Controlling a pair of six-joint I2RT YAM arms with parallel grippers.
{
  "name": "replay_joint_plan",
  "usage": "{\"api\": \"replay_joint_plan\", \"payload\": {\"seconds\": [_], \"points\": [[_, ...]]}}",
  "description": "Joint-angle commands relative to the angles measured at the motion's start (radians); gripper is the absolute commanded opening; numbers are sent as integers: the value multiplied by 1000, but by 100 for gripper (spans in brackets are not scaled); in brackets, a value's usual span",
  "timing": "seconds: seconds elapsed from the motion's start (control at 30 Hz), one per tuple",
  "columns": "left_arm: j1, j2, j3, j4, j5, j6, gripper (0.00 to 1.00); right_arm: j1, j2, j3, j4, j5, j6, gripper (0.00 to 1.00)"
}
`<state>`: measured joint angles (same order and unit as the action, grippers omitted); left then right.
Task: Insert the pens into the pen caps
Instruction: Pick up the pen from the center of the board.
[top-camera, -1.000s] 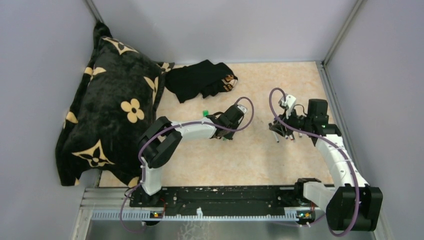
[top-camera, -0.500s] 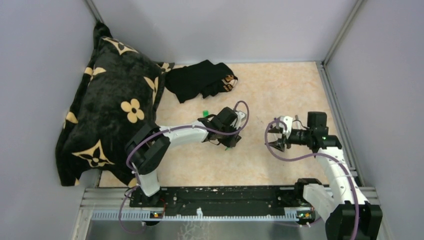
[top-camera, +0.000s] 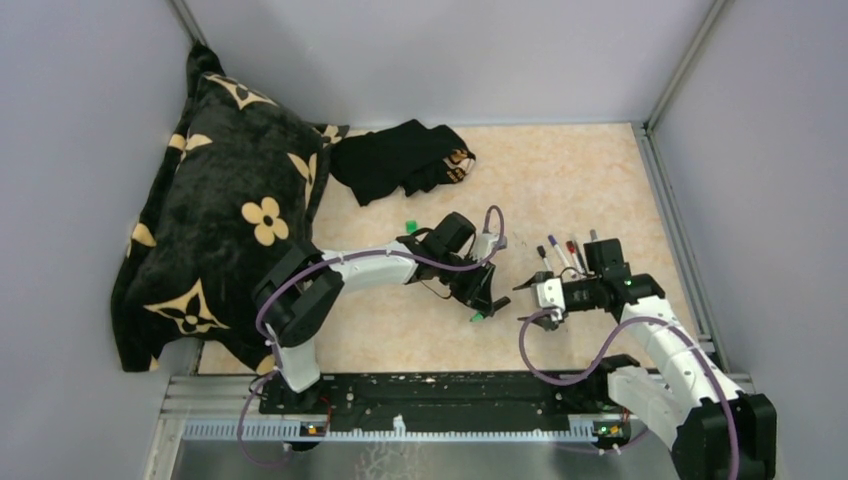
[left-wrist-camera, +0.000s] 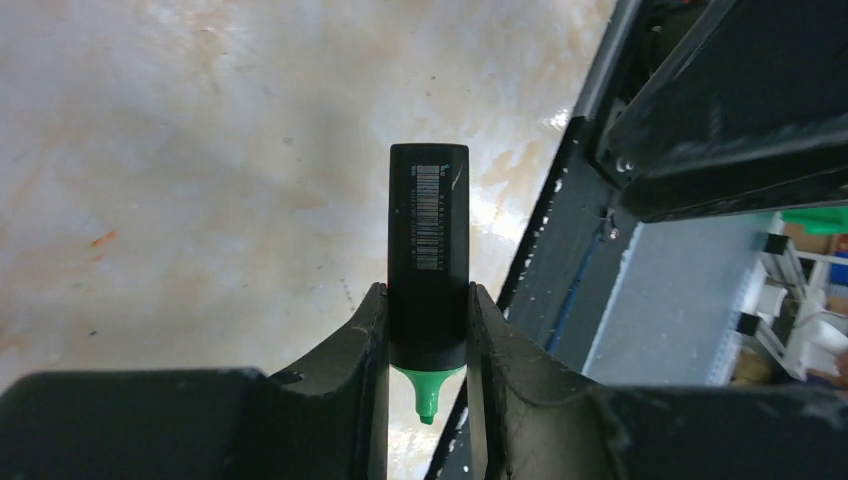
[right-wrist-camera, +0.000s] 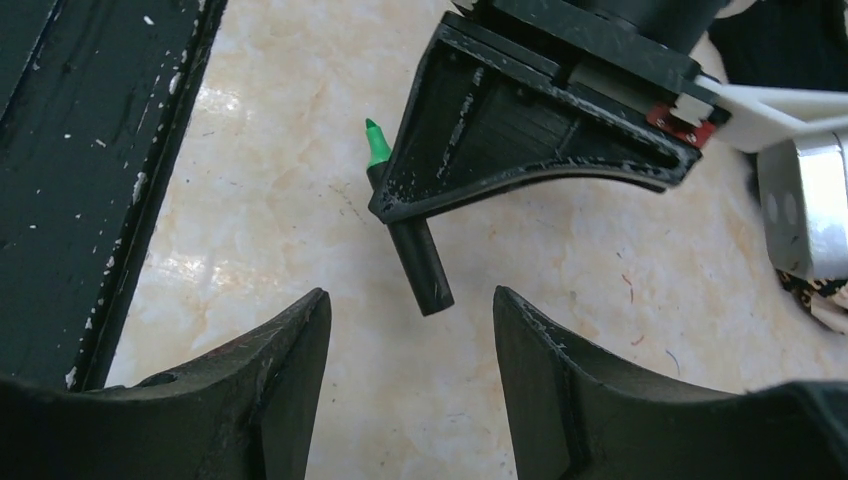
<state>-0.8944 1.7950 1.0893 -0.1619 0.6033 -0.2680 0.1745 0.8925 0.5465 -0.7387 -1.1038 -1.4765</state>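
Observation:
My left gripper (left-wrist-camera: 428, 330) is shut on the thick black-barrelled marker (left-wrist-camera: 428, 230). The marker's green tip (left-wrist-camera: 427, 400) is bare and points back at the wrist. In the top view the left gripper (top-camera: 484, 298) holds it low over the table, green tip (top-camera: 478, 317) toward the near edge. My right gripper (top-camera: 523, 302) faces it from the right, open and empty. In the right wrist view the marker's blunt end (right-wrist-camera: 432, 295) hangs just ahead of the gap of the right gripper (right-wrist-camera: 407, 300). Several thin white pens (top-camera: 562, 250) lie behind the right wrist. A green pen cap (top-camera: 409, 226) sits near the left forearm.
A black cushion with gold flowers (top-camera: 220, 230) fills the left side. A crumpled black cloth (top-camera: 400, 160) lies at the back. The black base rail (top-camera: 430, 390) runs along the near edge, close to both grippers. Grey walls enclose the table.
The left arm has carried the marker right and toward the near edge. The right gripper has left the thin pens, swung nearer and leftward, and opened wider facing the marker.

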Motion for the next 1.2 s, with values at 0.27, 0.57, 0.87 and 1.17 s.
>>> {"api": "replay_joint_plan", "payload": {"seconds": [0.27,0.57,0.87,1.17], "points": [[3,68,73,74,252,-50,0,215,52,-36,121,172,-32,56],[-3,72,57,124,303,-85,0,296,83,-49,172,252,-7,40],[-4,43,24,189,286,-120,11,321,94,-34,165,253,15,5],[30,-192,-177,352,76,-142,56,283,80,36,43,165,56,0]]}}
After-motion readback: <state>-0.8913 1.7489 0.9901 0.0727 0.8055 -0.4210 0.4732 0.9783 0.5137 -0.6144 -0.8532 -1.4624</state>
